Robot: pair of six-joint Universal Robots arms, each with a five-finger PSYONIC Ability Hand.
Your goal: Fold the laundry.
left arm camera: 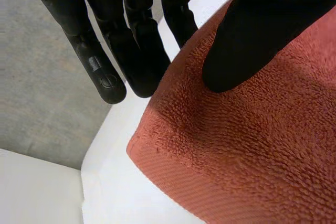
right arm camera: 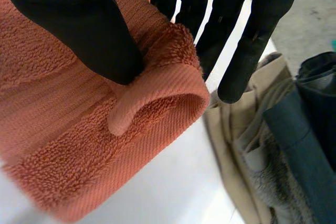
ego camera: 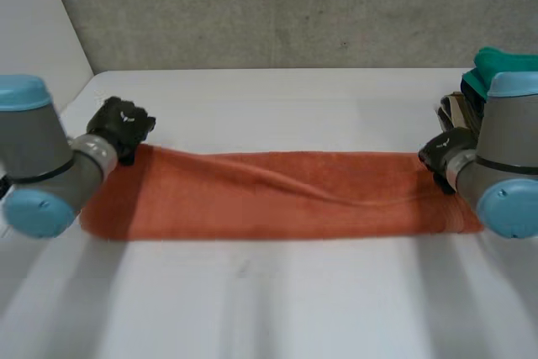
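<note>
A rust-orange towel [ego camera: 277, 195] lies stretched in a long band across the white table [ego camera: 269, 300]. My left hand [ego camera: 124, 128] is at its far left corner. In the left wrist view the thumb [left arm camera: 262, 30] presses on top of the towel [left arm camera: 252, 150] while the straight fingers [left arm camera: 105, 66] reach behind its edge, pinching it. My right hand [ego camera: 441, 155] is at the far right corner. There the thumb [right arm camera: 79, 24] bears down on the towel [right arm camera: 63, 129], whose hem curls over, and the fingers [right arm camera: 247, 51] stand behind it in a pinch.
A pile of other laundry lies at the table's right side: a green cloth [ego camera: 504, 69] and beige [right arm camera: 252, 145] and dark blue-grey cloths [right arm camera: 310, 129] close beside my right hand. A concrete wall [ego camera: 294, 6] runs behind the table.
</note>
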